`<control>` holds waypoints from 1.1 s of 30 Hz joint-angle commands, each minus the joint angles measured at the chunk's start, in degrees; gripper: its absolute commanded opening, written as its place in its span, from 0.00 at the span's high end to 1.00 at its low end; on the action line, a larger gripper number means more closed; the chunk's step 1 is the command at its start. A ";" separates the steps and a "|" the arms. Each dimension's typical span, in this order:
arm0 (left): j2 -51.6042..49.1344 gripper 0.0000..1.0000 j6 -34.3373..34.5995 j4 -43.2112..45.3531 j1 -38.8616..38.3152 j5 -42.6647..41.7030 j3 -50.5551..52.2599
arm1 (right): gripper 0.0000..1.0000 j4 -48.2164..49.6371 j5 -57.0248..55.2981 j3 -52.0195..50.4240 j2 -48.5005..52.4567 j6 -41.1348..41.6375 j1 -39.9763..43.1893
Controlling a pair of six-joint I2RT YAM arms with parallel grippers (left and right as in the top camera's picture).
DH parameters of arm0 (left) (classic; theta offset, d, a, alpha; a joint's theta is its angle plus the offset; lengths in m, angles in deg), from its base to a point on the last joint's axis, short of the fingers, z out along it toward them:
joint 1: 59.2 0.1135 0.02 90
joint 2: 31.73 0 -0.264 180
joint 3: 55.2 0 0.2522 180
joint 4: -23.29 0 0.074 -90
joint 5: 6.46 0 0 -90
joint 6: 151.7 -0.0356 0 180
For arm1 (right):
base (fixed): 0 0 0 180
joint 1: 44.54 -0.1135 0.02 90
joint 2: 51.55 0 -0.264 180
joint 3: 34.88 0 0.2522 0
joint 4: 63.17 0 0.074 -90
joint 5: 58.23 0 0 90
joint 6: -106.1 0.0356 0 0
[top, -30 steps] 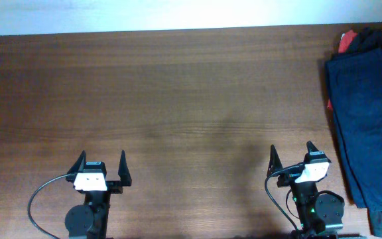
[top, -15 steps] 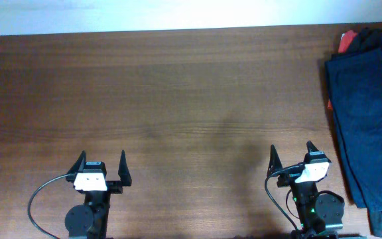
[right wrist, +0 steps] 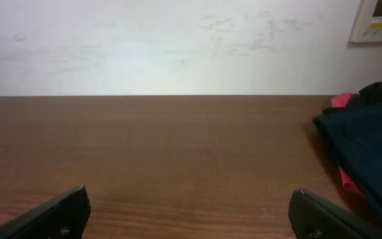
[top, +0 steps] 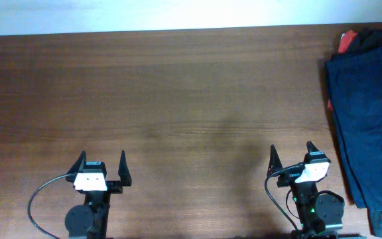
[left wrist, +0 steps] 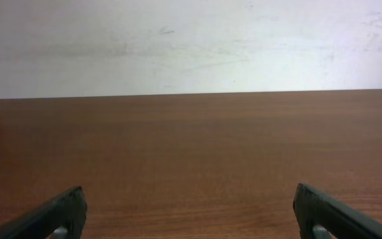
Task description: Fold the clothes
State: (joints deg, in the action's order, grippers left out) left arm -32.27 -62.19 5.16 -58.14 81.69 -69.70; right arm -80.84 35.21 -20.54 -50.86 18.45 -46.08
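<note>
A pile of clothes lies at the table's right edge: a dark navy garment [top: 370,119] on top, with a red one [top: 345,41] and a black one [top: 370,38] showing at its far end. The pile also shows at the right of the right wrist view [right wrist: 370,143]. My left gripper [top: 102,161] is open and empty near the front edge, far left of the pile. My right gripper [top: 290,153] is open and empty near the front edge, just left of the pile. Both show wide-spread fingers in the left wrist view [left wrist: 191,209] and the right wrist view [right wrist: 190,209].
The brown wooden table [top: 178,99] runs back to a white wall [right wrist: 178,46]. A beige wall device [right wrist: 380,20] hangs at the upper right. A black cable [top: 42,192] loops by the left arm's base.
</note>
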 commanded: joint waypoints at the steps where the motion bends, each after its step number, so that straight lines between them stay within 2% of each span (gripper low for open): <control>1: 0.15 0.01 -1.09 -0.26 0.24 0.17 0.22 | 0.01 -0.39 -0.31 -0.26 0.04 -0.42 -0.33; 30: 0.15 0.01 -1.09 -0.26 0.24 0.17 0.22 | 0.01 -0.26 -0.26 -0.26 0.04 -0.39 -0.33; 31: 0.15 0.01 -1.09 -0.24 0.24 0.17 0.22 | 0.01 0.59 0.02 -0.26 0.04 -0.15 -0.33; 33: 0.15 0.01 -1.09 -0.26 0.24 0.17 0.22 | 0.01 0.98 7.67 -0.26 0.04 5.64 -0.33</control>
State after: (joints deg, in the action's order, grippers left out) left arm -32.27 -62.19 5.19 -58.14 81.67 -69.70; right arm -80.31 35.91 -20.54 -50.86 18.95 -46.10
